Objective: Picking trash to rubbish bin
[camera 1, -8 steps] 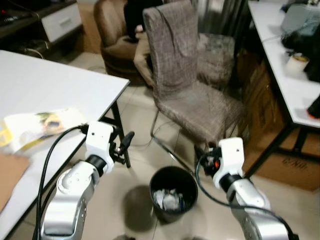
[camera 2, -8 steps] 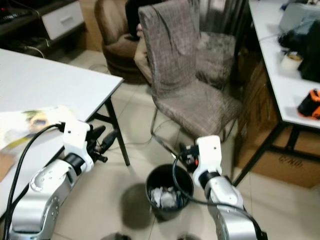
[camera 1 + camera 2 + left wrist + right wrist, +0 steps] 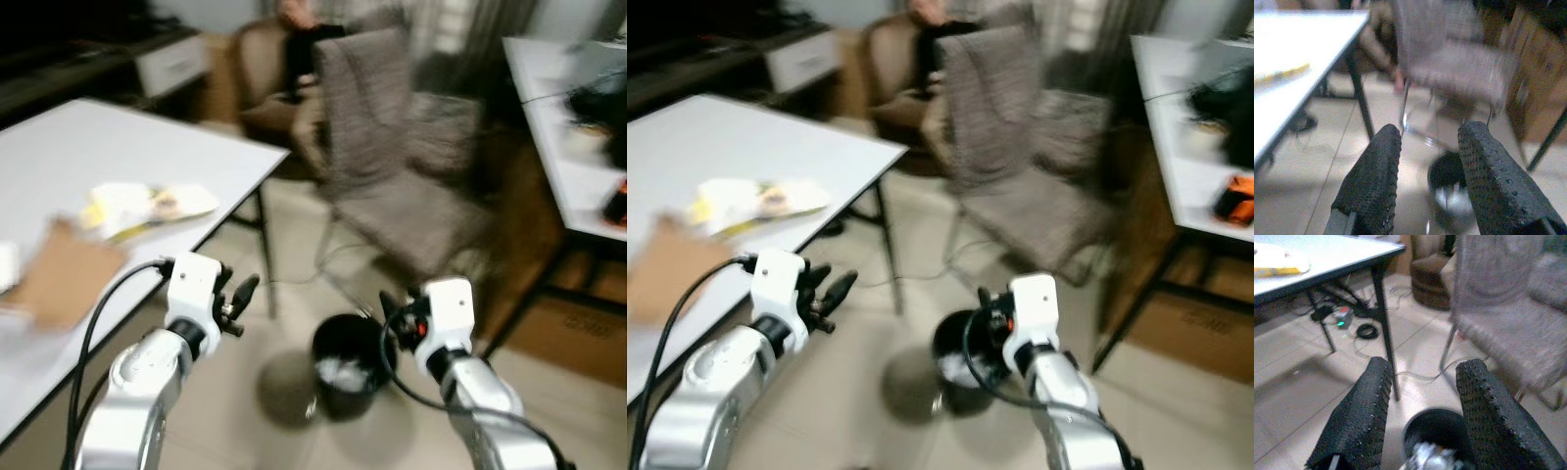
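A black rubbish bin [image 3: 348, 364] stands on the tiled floor between my two arms, with white crumpled trash [image 3: 338, 373] inside it. My left gripper [image 3: 243, 290] hangs open and empty beside the white table's [image 3: 127, 147] corner, left of the bin. My right gripper [image 3: 392, 305] is open and empty just above the bin's right rim; its wrist view looks down on the bin [image 3: 1434, 430]. A yellow-and-white wrapper [image 3: 149, 203] and a brown cardboard piece [image 3: 64, 276] lie on the table. The pictures are blurred.
A grey fabric chair [image 3: 392, 166] stands right behind the bin. A person [image 3: 306, 39] sits in a brown armchair further back. Another white table [image 3: 563, 127] with items runs along the right, a cardboard box [image 3: 578, 328] under it. Cables [image 3: 1367, 330] lie under the left table.
The whole picture has shifted and blurred, so the camera has moved; more of the left table's top shows now. Both grippers keep their pose, open and empty.
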Tool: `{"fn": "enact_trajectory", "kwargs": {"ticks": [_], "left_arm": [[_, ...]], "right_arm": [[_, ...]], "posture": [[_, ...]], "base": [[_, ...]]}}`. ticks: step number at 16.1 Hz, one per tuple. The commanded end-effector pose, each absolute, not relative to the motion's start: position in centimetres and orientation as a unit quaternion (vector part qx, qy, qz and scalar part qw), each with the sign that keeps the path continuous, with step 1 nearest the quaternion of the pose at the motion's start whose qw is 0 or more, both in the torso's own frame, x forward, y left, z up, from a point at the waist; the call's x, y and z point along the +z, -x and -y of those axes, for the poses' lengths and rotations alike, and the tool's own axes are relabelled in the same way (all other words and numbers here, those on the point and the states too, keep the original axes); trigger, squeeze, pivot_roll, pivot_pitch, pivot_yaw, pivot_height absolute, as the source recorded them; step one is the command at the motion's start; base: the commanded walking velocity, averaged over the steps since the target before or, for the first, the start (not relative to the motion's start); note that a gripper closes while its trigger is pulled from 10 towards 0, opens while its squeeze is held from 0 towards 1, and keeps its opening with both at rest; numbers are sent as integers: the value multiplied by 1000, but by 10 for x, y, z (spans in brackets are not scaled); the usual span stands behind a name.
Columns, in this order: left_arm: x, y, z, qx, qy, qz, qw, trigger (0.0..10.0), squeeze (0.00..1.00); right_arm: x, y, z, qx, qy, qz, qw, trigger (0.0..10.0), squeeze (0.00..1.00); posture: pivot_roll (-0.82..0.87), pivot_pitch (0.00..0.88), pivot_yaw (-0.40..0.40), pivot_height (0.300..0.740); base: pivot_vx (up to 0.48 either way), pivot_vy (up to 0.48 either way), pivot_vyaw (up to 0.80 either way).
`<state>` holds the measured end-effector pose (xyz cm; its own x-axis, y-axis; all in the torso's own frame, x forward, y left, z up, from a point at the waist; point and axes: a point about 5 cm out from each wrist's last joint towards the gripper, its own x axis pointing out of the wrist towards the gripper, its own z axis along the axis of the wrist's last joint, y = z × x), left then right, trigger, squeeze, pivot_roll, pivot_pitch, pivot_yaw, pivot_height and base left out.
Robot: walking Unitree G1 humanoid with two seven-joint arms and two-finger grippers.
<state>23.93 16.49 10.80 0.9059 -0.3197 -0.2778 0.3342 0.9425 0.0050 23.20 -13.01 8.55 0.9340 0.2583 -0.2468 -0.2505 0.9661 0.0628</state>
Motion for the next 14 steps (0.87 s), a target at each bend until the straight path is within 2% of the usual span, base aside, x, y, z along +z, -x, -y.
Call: {"fn": "enact_trajectory", "kwargs": {"ticks": [1, 6, 14], "left_arm": [[112, -242, -163, -170, -34, -130, 976, 10000, 0], [112, -239, -171, -157, -39, -127, 979, 10000, 0], [115, -241, -178, -148, -44, -122, 980, 10000, 0]], "right_arm": [[84, -232, 131, 124, -12, -128, 984, 10000, 0], [82, -233, 127, 134, -9, -122, 983, 10000, 0], [83, -237, 125, 135, -9, -94, 986, 10000, 0]], "posture": [[-28, 0, 13, 740], [-11, 0, 0, 740], [-8, 0, 6, 740]], "base": [[0, 0, 0], [0, 0, 0], [-285, 0, 0]]}}
